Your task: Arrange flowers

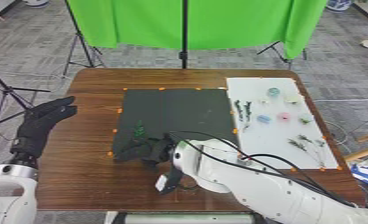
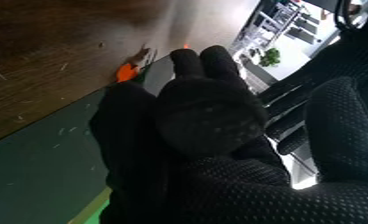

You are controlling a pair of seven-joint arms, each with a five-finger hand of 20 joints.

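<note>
Brown wood (image 1: 93, 115) is being covered by a dark mat (image 1: 176, 107); on it a green sprig (image 1: 139, 129) is being seen beside the right hand (image 1: 147, 150), whose state cannot be told. The left hand (image 1: 45, 116) is being held spread. Greenery is probably being placed, steady alignment being called for next.

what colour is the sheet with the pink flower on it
The sheet is white, seen best in the head view.

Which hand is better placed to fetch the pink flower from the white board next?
The right hand, I'd judge: it is over the dark rectangular mat, nearer the pink flower; the left hand is left of the mat.
</note>
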